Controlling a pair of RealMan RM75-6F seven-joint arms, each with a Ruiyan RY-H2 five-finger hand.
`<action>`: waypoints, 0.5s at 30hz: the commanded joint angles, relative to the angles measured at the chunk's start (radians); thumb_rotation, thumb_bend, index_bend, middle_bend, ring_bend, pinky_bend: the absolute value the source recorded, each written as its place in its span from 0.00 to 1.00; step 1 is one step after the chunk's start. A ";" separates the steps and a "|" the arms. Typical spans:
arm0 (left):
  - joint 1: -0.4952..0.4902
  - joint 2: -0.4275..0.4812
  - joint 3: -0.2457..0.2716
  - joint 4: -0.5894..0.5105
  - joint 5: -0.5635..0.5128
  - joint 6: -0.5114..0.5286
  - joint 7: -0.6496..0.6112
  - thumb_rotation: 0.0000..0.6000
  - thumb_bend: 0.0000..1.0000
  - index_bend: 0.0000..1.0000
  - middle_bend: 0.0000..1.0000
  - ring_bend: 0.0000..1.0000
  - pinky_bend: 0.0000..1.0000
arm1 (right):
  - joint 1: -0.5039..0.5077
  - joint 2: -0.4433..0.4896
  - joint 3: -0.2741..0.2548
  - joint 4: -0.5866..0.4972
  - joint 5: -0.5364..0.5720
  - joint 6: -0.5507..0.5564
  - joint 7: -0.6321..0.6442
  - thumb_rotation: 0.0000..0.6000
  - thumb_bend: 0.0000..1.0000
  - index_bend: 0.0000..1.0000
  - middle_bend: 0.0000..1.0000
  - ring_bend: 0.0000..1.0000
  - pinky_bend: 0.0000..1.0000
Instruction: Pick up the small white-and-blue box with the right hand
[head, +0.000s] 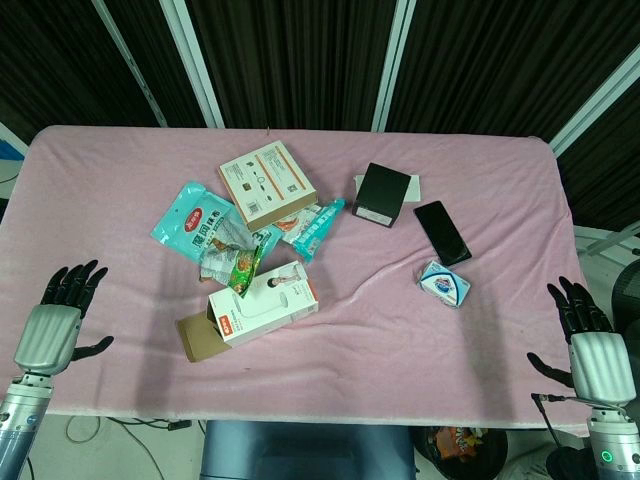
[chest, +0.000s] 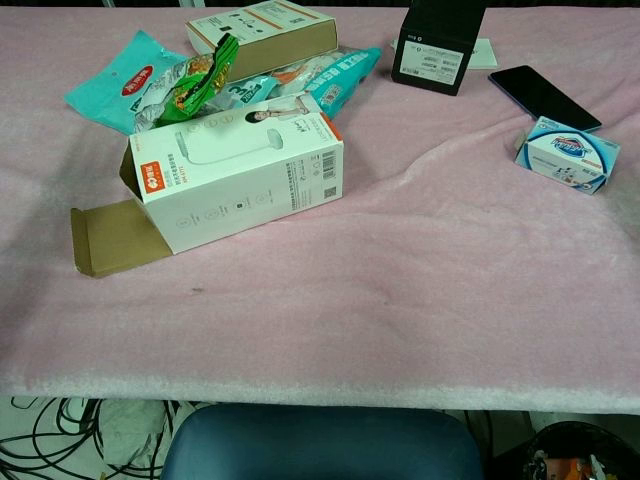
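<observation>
The small white-and-blue box (head: 445, 283) lies on the pink cloth at the right, just below a black phone (head: 442, 232); the chest view shows the box (chest: 567, 154) at the far right. My right hand (head: 588, 340) hovers at the table's front right corner, fingers spread, holding nothing, well to the right of and nearer than the box. At the front left edge my left hand (head: 58, 320) is likewise spread and empty. Neither hand appears in the chest view.
A white carton with an open flap (head: 262, 303) lies left of centre. Behind it are snack packets (head: 232, 245), a teal pouch (head: 195, 220), an orange-and-white box (head: 267, 183) and a black box (head: 383, 195). Pink cloth (head: 380, 340) covers the table.
</observation>
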 joint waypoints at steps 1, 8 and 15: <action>0.000 0.000 0.000 0.000 -0.001 0.000 -0.001 1.00 0.00 0.00 0.00 0.00 0.00 | 0.000 0.000 0.000 -0.001 -0.001 0.000 -0.001 1.00 0.16 0.00 0.00 0.00 0.23; 0.000 0.001 0.000 0.002 0.002 0.002 -0.003 1.00 0.00 0.00 0.00 0.00 0.00 | 0.000 0.001 -0.002 -0.005 -0.005 0.002 -0.002 1.00 0.16 0.00 0.00 0.00 0.23; -0.001 0.001 -0.002 0.003 -0.002 -0.001 -0.007 1.00 0.00 0.00 0.00 0.00 0.00 | 0.000 0.000 -0.002 -0.010 -0.003 -0.001 -0.005 1.00 0.16 0.00 0.00 0.00 0.23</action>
